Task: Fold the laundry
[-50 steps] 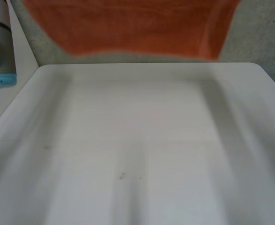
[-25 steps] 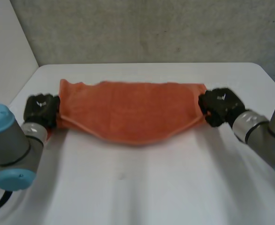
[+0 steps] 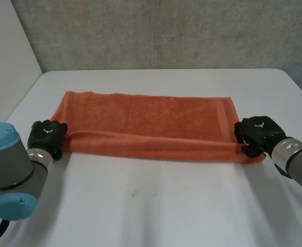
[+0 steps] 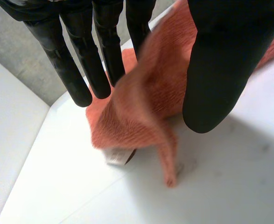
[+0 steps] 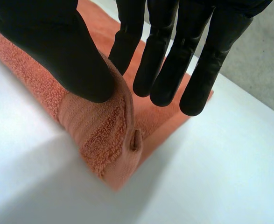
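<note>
The white surface (image 3: 156, 206) now carries the orange towel (image 3: 151, 116). A moment earlier the towel hung in the air between the two hands and sagged in its middle. Now it lies flat as a long band, parallel to the far edge of the surface and nearer to that edge than to the near one. It covers most of the width between the left and right edges. Its near long side is a rounded fold, but the far part lies open in a single layer. I judge that the first fold in half is not yet made.

The left hand (image 3: 47, 135) is at the near left corner of the towel and the right hand (image 3: 259, 133) at the near right corner, both low on the surface. In its own wrist view, each hand has the cloth between the thumb and the straight fingers, so both are grasping the towel and the release is not yet done. At the left corner the cloth stands up a little, and a small white label (image 4: 118, 157) shows under it.

For the task, I think what remains is to make the first fold, to let go and then to fold the band across its length.
</note>
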`<control>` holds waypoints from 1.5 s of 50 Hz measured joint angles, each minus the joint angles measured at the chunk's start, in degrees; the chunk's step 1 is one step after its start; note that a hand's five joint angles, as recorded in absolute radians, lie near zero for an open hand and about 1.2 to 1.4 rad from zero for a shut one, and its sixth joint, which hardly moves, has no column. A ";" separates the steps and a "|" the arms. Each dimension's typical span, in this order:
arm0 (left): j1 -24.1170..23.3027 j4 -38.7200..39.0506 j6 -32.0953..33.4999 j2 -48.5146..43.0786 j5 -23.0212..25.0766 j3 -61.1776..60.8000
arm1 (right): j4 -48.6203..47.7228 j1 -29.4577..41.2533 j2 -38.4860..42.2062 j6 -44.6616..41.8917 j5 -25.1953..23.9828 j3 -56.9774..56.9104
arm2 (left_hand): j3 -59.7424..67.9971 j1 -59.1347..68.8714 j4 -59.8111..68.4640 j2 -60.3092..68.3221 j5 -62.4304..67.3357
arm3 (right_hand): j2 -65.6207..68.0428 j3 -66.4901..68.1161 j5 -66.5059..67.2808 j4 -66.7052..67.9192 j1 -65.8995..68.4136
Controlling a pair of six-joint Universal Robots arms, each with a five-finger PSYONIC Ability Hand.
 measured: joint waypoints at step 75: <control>3.04 -15.76 0.07 -12.34 1.20 29.44 | 7.34 3.47 20.83 -22.65 8.19 -33.86 | 31.60 29.07 31.74 31.81 31.40 | 0.00 0.00 0.27 0.00 0.00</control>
